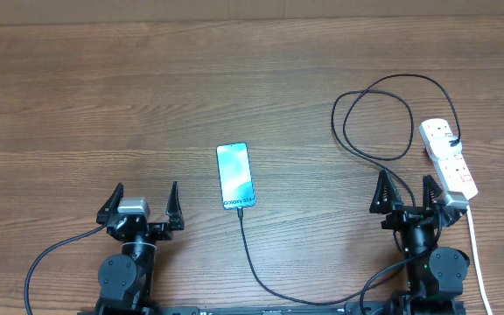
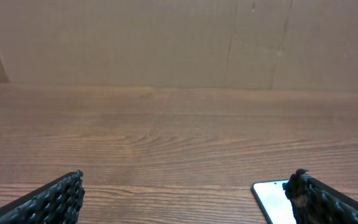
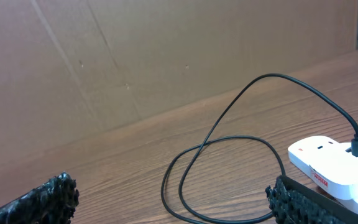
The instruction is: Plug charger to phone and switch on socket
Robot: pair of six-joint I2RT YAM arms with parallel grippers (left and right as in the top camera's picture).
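Note:
The phone lies screen up at the table's middle, its blue screen lit. The black charger cable loops at the right, runs along the front edge and meets the phone's lower end. Its other end sits in the white socket strip at the far right. My left gripper is open and empty, left of the phone; the phone's corner shows by its right finger. My right gripper is open and empty, just left of the socket, with the cable loop ahead.
The socket's white cord runs down the right side toward the front edge. A brown cardboard wall stands behind the table. Bare wooden tabletop fills the left and back.

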